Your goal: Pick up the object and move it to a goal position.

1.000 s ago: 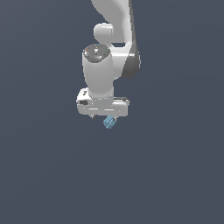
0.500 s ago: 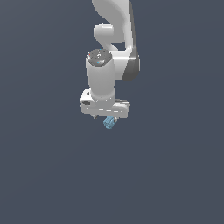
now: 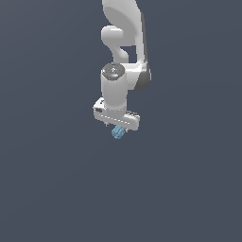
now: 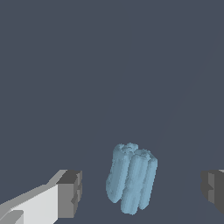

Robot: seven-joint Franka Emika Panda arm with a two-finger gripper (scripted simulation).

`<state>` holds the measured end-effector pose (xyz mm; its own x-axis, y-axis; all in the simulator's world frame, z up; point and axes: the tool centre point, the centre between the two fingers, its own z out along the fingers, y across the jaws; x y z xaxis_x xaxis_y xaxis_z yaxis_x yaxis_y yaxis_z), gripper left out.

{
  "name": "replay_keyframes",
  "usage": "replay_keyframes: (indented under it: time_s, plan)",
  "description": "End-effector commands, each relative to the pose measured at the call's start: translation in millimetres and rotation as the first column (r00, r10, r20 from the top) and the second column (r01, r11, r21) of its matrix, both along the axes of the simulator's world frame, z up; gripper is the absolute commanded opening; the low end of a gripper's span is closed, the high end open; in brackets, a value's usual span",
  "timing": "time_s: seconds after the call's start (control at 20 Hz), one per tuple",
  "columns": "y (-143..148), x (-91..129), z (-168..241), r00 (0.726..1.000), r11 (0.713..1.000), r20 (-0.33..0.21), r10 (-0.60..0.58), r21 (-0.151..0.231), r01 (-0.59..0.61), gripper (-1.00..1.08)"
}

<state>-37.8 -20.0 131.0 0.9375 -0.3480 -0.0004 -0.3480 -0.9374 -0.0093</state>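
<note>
Only a plain, uniform dark grey-blue backdrop (image 3: 47, 179) is seen in both views, on which no edge, marking, seam or shadow can be made out save a faint light slanting line on the right of the wrist view, and no other thing is shown.

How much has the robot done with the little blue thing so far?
The gripper is already lined up around the light-blue lumpy chunk. Its fingers are open, with gaps on both sides, so nothing is grabbed yet. Closing, lifting and carrying it to the goal are left; no goal marker shows.
</note>
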Motion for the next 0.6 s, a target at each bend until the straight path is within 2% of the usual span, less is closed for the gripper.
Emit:
replay_keyframes:
  time_s: [0.0, 0.55]
  plan:
    - [3, -10, -11, 0.998, 0.998, -0.001, -0.058, -0.002, 0.058, 1.00]
    - [8, -40, -39, 0.978, 0.978, -0.003, -0.209, -0.008, 0.209, 1.00]
